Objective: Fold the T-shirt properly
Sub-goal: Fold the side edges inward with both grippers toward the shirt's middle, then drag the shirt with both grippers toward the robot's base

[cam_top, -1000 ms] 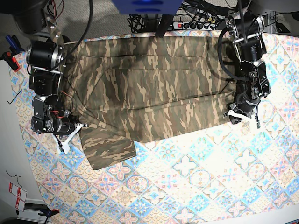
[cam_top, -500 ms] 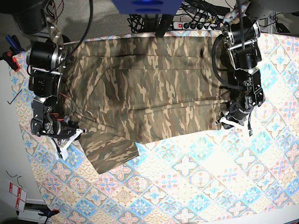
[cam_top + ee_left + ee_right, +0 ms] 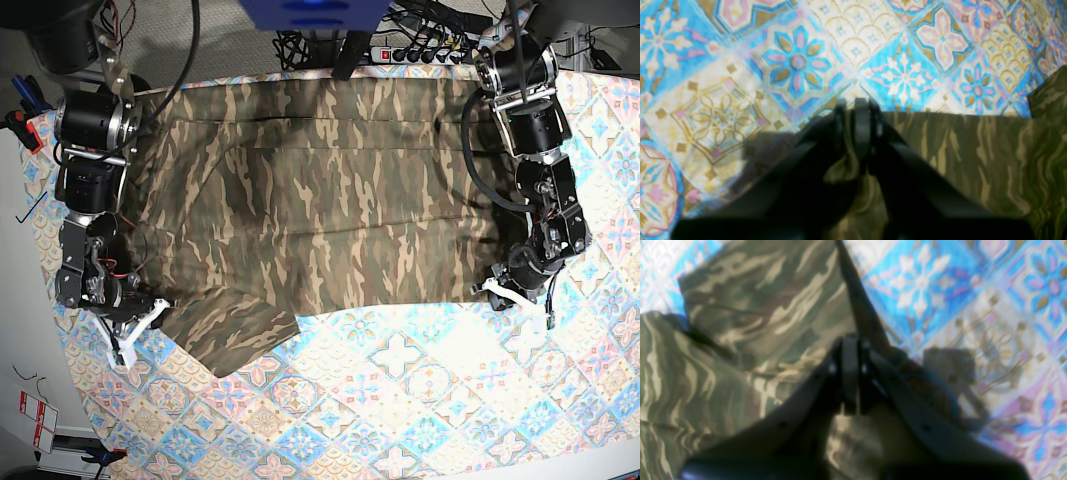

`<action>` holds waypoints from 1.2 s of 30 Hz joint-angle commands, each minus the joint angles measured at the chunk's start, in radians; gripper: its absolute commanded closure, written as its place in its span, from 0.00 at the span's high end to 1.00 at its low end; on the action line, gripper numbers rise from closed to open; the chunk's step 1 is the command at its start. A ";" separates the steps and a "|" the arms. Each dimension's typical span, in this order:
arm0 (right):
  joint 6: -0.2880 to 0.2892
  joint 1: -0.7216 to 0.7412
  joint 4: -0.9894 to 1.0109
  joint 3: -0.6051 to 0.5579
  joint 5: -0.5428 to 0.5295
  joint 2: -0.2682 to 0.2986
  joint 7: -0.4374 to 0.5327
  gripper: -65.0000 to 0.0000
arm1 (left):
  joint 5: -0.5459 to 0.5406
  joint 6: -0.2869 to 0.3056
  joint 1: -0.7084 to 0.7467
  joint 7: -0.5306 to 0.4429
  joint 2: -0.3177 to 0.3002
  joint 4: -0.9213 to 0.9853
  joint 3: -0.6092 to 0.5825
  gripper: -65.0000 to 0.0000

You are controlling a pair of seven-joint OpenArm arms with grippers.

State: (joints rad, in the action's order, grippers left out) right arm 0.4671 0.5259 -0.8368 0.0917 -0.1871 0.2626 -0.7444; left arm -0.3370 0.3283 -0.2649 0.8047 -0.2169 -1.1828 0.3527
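No readable brand, label or writing anywhere on cloth or rig. Large short-sleeved camouflage T-shirt in olive, brown and tan (image 3: pixel 320 200) spread flat across the upper half of the pastel blue-pink patterned tablecloth (image 3: pixel 420 400), far edge running along the cloth's 12 o'clock border. Near edge lying almost straight from 3 toward 8 o'clock, with one sleeve flap jutting down at about 7 o'clock. Black right gripper (image 3: pixel 135 322) at 8 o'clock, jaws pressed together, pinching the T-shirt's edge beside that sleeve flap, as seen in the right wrist view (image 3: pixel 850 373). Black left gripper (image 3: pixel 512 292) at 4 o'clock, jaws likewise pressed together, nipping the T-shirt's near corner; fabric bunched between the fingers in the left wrist view (image 3: pixel 858 133). Wide bare tablecloth from 4 through 7 o'clock, below the shirt's near edge.
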 commanded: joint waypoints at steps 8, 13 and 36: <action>0.005 0.032 -0.068 0.061 -0.013 0.025 0.013 0.00 | -0.015 0.004 0.013 0.017 -0.013 -0.121 0.003 0.00; 0.005 0.030 -0.069 0.059 -0.013 0.033 0.013 0.00 | -0.014 0.004 0.039 0.017 -0.013 -0.202 0.003 0.00; 0.005 0.030 -0.069 0.059 -0.013 0.066 0.015 0.00 | -0.009 0.002 0.040 0.017 -0.013 -0.210 0.042 0.00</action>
State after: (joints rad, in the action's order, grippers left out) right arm 0.4736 0.5228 -0.8841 0.1486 -0.1898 0.3111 -0.7525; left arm -0.3374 0.3298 -0.2016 0.8459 -0.2142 -1.3693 0.3923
